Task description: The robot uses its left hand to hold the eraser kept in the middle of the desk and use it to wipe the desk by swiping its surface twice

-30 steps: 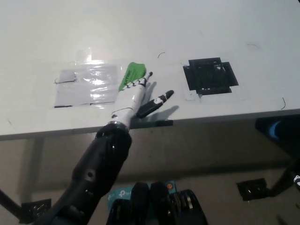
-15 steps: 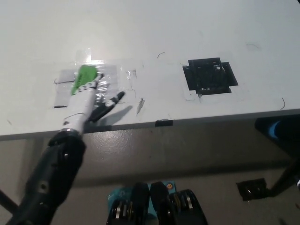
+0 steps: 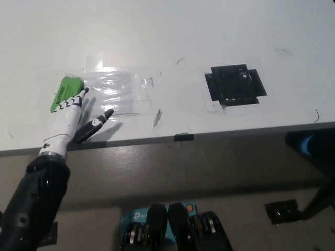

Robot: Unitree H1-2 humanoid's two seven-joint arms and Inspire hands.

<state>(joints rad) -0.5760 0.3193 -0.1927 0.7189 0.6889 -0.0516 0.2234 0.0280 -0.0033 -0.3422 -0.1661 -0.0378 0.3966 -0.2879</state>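
Observation:
A green eraser [image 3: 63,92] lies on the white desk [image 3: 172,31] near its left front part. My white left hand [image 3: 69,118] rests on top of it, fingers laid over its near end and the thumb sticking out to the right. The hand holds the eraser pressed flat against the desk surface. The dark forearm runs down to the lower left, off the desk's front edge. My right hand does not show in the head view.
A shiny patch of clear tape [image 3: 112,90] lies just right of the eraser. A black taped square [image 3: 234,84] sits further right. A small black clip [image 3: 183,137] sticks to the front edge. A blue-black object [image 3: 313,145] stands below the desk's right end.
My left hand has swept the eraser leftwards across the desk, from near the middle, over the clear tape patch, to the left part.

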